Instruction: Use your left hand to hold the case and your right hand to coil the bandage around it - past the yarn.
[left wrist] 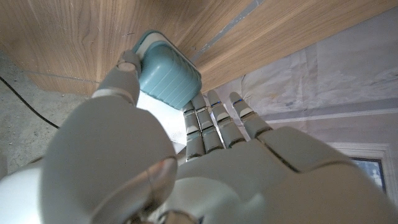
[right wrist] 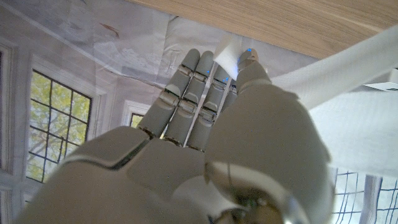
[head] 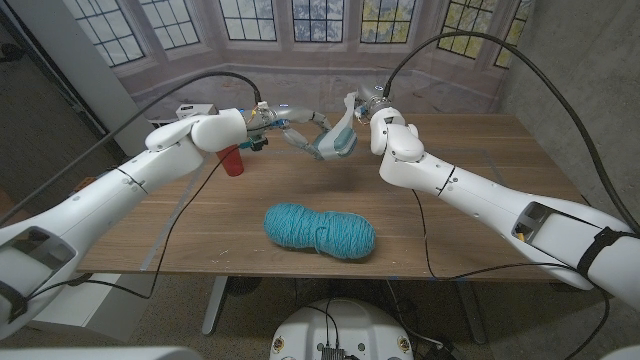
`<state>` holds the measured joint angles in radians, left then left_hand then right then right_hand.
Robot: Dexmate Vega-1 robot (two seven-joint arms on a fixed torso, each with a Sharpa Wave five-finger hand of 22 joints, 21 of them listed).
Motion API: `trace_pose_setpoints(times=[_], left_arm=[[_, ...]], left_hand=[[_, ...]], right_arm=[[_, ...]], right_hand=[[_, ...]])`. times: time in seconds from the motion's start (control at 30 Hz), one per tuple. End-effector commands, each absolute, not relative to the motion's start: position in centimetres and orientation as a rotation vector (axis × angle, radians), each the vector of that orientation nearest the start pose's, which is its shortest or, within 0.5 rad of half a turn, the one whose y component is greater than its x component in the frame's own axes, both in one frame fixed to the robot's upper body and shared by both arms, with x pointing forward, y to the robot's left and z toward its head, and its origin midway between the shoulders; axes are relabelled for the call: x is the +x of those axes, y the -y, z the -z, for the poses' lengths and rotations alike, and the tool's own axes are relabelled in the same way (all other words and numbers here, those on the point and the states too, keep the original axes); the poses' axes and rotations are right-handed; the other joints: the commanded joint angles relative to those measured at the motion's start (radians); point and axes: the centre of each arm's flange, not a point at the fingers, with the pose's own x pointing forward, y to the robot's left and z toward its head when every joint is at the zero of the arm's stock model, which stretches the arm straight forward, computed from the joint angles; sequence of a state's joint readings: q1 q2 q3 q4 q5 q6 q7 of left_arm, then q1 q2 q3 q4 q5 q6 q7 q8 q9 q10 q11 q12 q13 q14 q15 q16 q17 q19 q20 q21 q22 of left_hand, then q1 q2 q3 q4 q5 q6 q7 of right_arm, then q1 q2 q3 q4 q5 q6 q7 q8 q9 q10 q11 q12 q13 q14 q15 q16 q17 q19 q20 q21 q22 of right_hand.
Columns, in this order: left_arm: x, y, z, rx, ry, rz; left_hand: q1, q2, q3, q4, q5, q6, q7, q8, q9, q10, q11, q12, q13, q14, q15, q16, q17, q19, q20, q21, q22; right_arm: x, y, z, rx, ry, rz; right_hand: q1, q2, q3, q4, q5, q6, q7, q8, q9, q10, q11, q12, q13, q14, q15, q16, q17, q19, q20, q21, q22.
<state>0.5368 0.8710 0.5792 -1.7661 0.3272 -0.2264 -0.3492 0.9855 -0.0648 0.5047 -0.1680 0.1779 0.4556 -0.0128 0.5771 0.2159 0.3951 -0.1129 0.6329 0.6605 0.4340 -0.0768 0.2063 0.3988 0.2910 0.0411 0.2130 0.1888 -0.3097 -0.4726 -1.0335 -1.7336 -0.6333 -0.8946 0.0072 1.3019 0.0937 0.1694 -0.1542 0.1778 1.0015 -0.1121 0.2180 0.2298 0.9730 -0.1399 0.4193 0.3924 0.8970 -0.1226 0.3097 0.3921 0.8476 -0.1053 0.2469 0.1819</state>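
While my left hand [head: 290, 128] grips the case [head: 335, 145] at the table's [head: 470, 150] far side, my right hand [head: 372, 112] — just right of it — pinches the bandage [right wrist: 348, 68].

Yarn [head: 319, 230] blocks the table's front middle; red cup [head: 232, 161] stands under left forearm
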Motion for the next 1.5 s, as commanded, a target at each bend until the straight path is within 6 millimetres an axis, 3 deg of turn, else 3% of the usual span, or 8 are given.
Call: trace_pose_setpoints(times=[0.03, 1.0, 1.5], left_arm=[[56.0, -18.9, -11.1, 1.521, 0.836, 0.441], [56.7, -18.4, -10.1, 1.536, 0.803, 0.483], [58.5, -18.0, -10.3, 1.551, 0.756, 0.490]], left_hand=[[-0.062, 0.064, 0.018, 0.015, 0.010, 0.034, -0.019, 0.315, 0.004, 0.019, -0.019, 0.006, 0.002, -0.003, 0.000, 0.000, 0.002, -0.005, -0.002, 0.001, 0.001], [-0.064, 0.066, 0.017, 0.015, 0.009, 0.034, -0.018, 0.313, 0.005, 0.020, -0.017, 0.008, 0.002, -0.004, 0.001, 0.002, 0.003, -0.005, -0.003, 0.002, 0.001], [-0.065, 0.067, 0.017, 0.014, 0.009, 0.035, -0.017, 0.313, 0.005, 0.019, -0.017, 0.008, 0.001, -0.005, 0.002, 0.003, 0.003, -0.006, -0.001, 0.002, 0.001]], right_arm=[[58.8, 7.2, -13.7, -1.377, 0.560, 0.303], [54.9, 6.3, -15.3, -1.349, 0.628, 0.337], [53.4, 6.7, -15.7, -1.321, 0.616, 0.342]], right_hand=[[0.009, 0.000, -0.003, 0.001, 0.004, -0.003, -0.003, 0.004, 0.002, 0.010, -0.015, 0.006, 0.003, 0.004, -0.118, -0.001, 0.005, -0.003, -0.062, -0.006, 0.002], [0.008, 0.001, -0.006, 0.002, 0.004, -0.006, -0.001, 0.003, 0.002, 0.007, -0.011, 0.003, 0.004, 0.005, -0.118, -0.004, 0.009, -0.005, -0.058, -0.007, 0.002], [0.007, 0.001, -0.009, 0.003, 0.003, -0.009, 0.003, 0.002, 0.003, 0.004, -0.006, 0.001, 0.003, 0.005, -0.117, -0.005, 0.012, -0.005, -0.055, -0.007, 0.002]])
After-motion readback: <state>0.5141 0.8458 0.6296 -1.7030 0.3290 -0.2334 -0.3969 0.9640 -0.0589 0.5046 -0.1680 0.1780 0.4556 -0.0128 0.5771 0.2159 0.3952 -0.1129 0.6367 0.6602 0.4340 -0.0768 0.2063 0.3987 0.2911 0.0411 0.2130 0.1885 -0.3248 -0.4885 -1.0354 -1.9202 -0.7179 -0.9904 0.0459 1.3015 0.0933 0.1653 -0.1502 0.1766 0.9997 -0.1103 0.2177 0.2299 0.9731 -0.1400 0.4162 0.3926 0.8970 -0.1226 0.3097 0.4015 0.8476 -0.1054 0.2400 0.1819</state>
